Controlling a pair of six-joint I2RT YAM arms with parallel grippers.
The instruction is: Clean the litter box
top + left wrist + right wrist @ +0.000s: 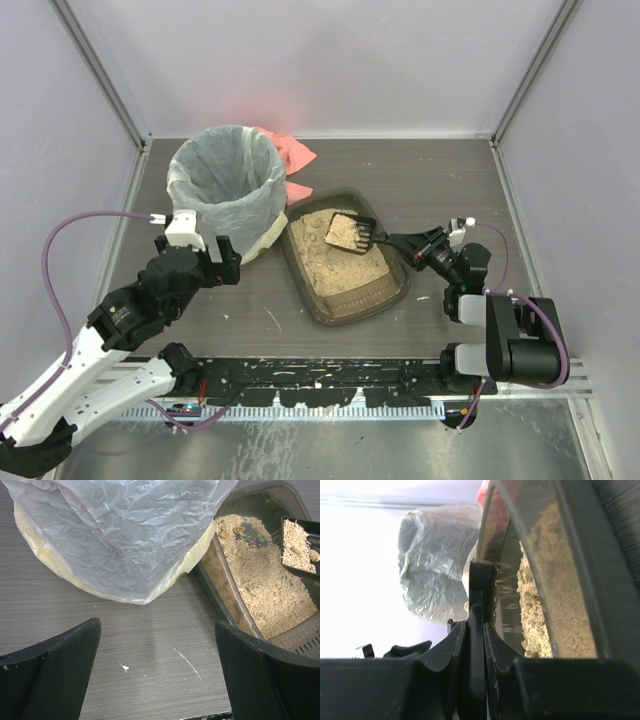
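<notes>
The litter box [395, 292], a dark smoky-brown tray with tan litter, lies on the table just right of the round bin [226, 190] lined with a white bag. It also shows in the left wrist view [227, 605] and the right wrist view [580, 550]. My right gripper [412, 243] is shut on the handle of a small black scoop [352, 232], which holds a heap of litter above the tray's far end; the handle [476, 630] is pinched between the jaws. My left gripper [228, 262] is open and empty over bare table in front of the bin, left of the tray.
A pink cloth [290, 152] lies behind the bin. The bin bag [125, 535] hangs close ahead of my left fingers [55, 670]. White walls enclose the table on three sides. A black rail [320, 385] runs along the near edge.
</notes>
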